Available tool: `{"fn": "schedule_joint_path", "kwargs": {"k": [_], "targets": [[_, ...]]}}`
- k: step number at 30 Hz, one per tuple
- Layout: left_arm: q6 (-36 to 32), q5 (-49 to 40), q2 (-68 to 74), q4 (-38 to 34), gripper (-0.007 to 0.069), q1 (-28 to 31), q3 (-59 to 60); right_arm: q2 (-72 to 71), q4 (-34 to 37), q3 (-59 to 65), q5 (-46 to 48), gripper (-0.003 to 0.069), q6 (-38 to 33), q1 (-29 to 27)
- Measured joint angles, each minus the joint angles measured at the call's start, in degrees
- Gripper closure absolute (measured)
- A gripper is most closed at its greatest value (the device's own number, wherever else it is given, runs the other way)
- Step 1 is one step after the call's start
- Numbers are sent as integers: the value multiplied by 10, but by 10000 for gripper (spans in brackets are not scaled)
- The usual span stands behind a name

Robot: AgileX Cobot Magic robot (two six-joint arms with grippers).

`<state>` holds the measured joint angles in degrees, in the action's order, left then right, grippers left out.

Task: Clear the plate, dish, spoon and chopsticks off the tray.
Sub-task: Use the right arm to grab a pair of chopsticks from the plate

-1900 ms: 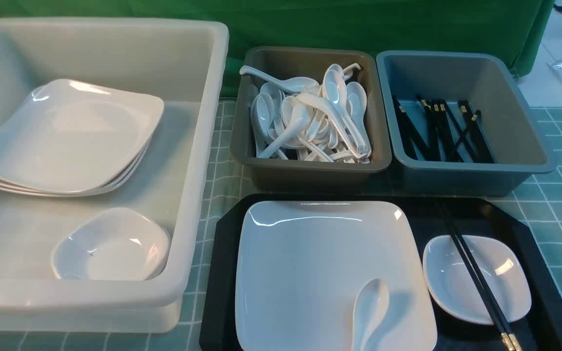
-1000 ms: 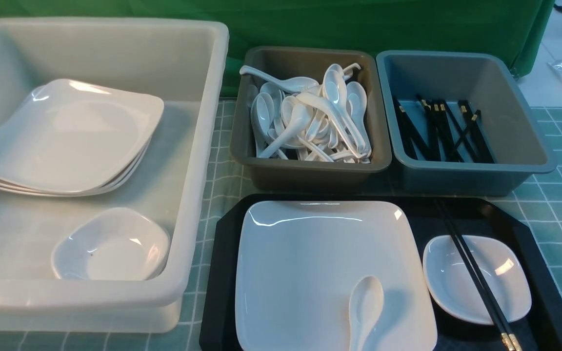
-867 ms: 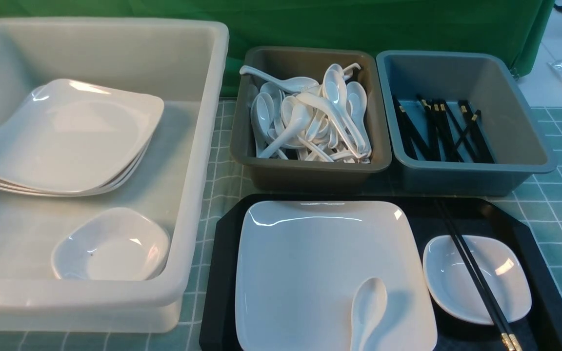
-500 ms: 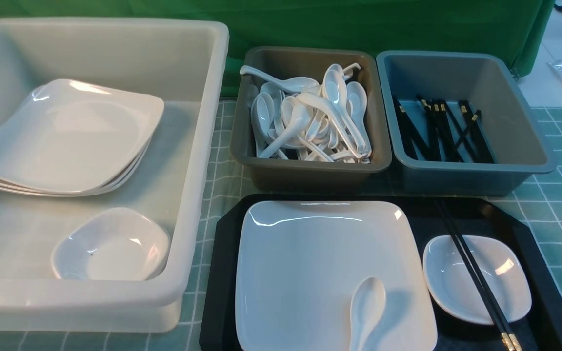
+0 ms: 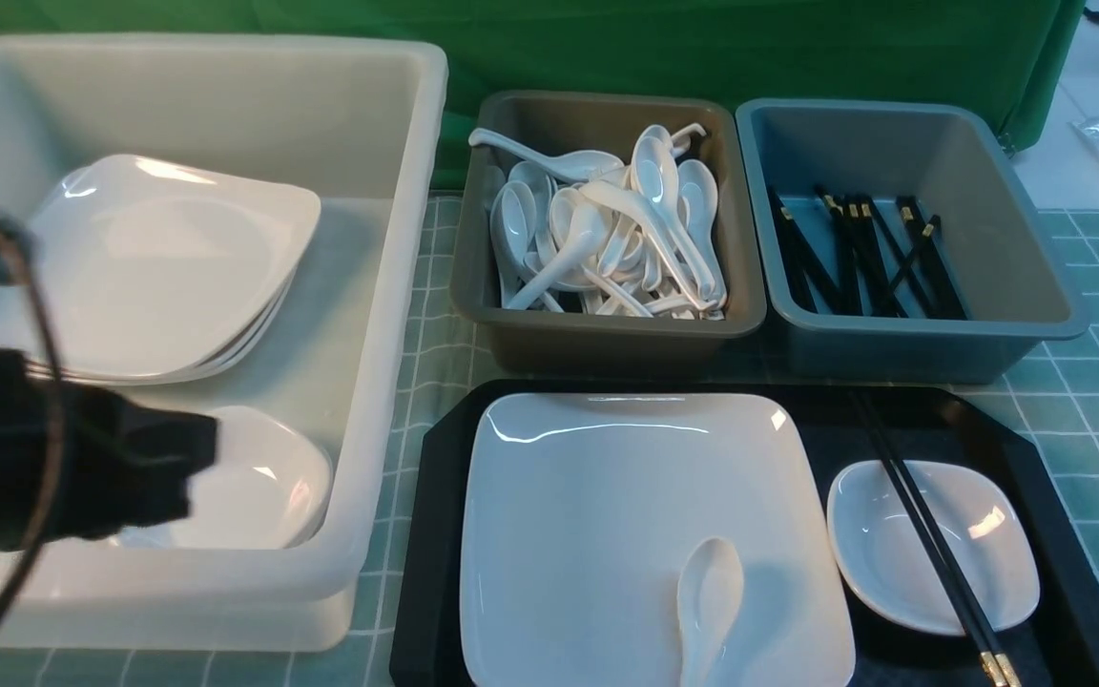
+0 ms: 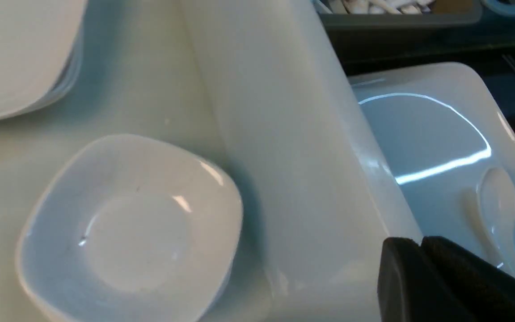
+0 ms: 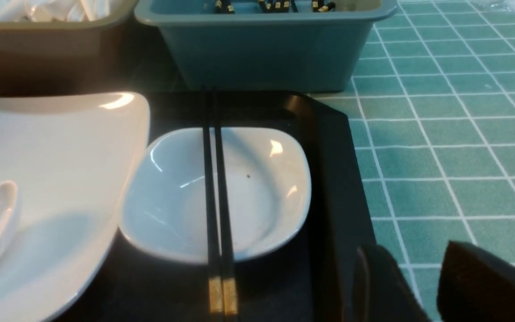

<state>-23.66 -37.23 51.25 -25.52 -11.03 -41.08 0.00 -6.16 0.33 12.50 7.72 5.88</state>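
Tray point(image 5: 430, 534) fully loaded, nothing cleared yet. Plate point(image 5: 607, 515) sits on its left part, spoon point(image 5: 710, 596) lying bowl-up on the plate's near right corner. Dish point(image 5: 988, 558) just right of the plate, chopsticks point(image 5: 933, 546) laid across it, gold ends nearest the robot.

All four pieces left to move.

Left gripper point(image 6: 422, 246) hangs over the white tub point(image 5: 387, 286) holding stacked plates and a dish; pads look pressed together, empty. Right gripper point(image 7: 411, 255) is near the tray's right edge, jaws apart, empty. Behind the tray: grey tub point(image 5: 607, 334) of spoons, blue-grey tub point(image 5: 1026, 239) of chopsticks, likely the destinations.
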Motion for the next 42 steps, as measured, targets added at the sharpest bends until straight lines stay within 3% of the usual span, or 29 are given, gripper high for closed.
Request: {"fn": "schedule_joint_path", "kwargs": {"k": [3, 4, 6, 7, 10, 12, 15, 20, 24, 30, 34, 42], "targets": [[-7, 8, 15, -1, 607, -42, -5, 0, 8, 0, -22, 417, 8, 0], [-17, 22, 19, -1, 607, -82, -7, 0, 25, 0, -53, 417, 32, 0], [-21, 32, 19, -1, 607, -101, -8, 0, 35, 0, -84, 417, 57, 0], [-27, 47, 19, -2, 607, -130, -9, 0, 43, 0, -152, 419, 101, 0], [-30, 62, 19, -2, 607, -151, -9, 0, 49, -1, -215, 443, 159, 1], [-30, 70, 19, -3, 607, -153, -9, 3, 48, -15, -201, 464, 174, 7], [-49, 100, 19, -6, 607, -153, -9, 99, 45, -147, -30, 499, 138, 58], [-71, 109, 19, -7, 607, -153, -9, 392, 42, -372, 246, 485, 30, 163], [-104, 92, 4, -27, 607, -153, -9, 564, 38, -456, 321, 452, -8, 197], [-171, 86, -52, -67, 607, -153, -9, 764, 40, -515, 330, 351, -60, 154], [-184, 84, -80, -72, 607, -153, -9, 841, 83, -526, 289, 280, -94, 99], [-193, 76, -82, -72, 607, -153, -9, 920, 118, -527, 203, 249, -105, 86]]}}
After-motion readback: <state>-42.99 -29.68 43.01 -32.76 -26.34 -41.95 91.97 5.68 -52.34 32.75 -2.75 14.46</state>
